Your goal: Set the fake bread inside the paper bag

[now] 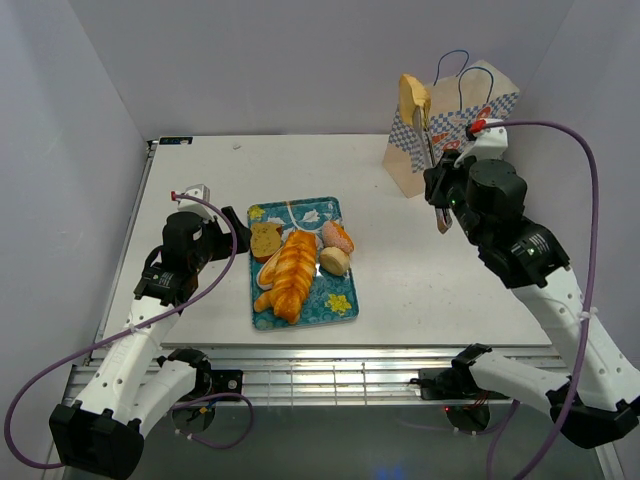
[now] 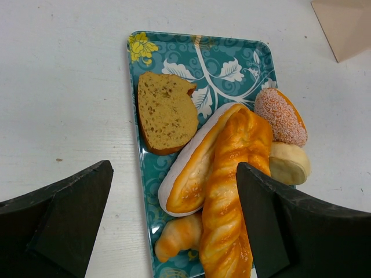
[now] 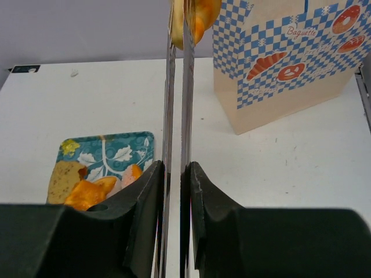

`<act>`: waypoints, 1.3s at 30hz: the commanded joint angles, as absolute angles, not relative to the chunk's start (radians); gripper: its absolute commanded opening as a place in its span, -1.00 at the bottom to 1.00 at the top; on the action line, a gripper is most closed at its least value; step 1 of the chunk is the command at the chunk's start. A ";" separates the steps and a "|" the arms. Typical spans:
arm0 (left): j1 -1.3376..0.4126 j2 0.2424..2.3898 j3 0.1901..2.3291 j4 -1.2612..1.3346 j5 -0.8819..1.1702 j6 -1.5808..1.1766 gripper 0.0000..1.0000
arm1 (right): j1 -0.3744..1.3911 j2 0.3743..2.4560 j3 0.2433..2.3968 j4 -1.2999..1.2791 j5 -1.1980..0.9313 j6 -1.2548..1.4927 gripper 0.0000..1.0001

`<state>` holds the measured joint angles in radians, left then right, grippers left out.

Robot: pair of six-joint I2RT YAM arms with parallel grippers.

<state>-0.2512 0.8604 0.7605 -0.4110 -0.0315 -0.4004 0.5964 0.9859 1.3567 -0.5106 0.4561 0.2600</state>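
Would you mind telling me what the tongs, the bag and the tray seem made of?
The tongs look like bare metal: thin, silvery, reflective strips. The bag looks like matte paper, with printed checks and sharp folds. The tray seems glossy plastic or melamine with a printed floral pattern; I cannot be sure.

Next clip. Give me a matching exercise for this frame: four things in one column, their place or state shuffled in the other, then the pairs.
1. tongs
2. toast slice
3. bag
4. left gripper

A. open
B. flat on the tray
C. clamped in the right gripper
D. standing at the table's far right

Pairs: 1-C, 2-B, 3-D, 4-A
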 commanded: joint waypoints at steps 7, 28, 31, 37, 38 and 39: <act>-0.252 0.824 0.775 -0.403 -0.002 -0.393 0.96 | 0.323 1.178 1.588 -0.383 0.323 0.260 -0.84; -0.252 0.821 0.773 -0.399 0.037 -0.393 0.96 | -0.072 1.373 1.574 -0.308 -0.209 0.465 -0.83; -0.252 0.821 0.773 -0.399 0.038 -0.393 0.96 | -0.080 1.384 1.592 -0.313 -0.232 0.468 -0.74; -0.252 0.819 0.773 -0.397 0.038 -0.393 0.96 | -0.081 1.390 1.612 -0.318 -0.252 0.476 -0.54; -0.252 0.818 0.773 -0.397 0.040 -0.393 0.96 | -0.081 1.390 1.609 -0.318 -0.253 0.477 -0.50; -0.252 0.818 0.773 -0.397 0.040 -0.393 0.96 | -0.081 1.390 1.609 -0.318 -0.255 0.477 -0.48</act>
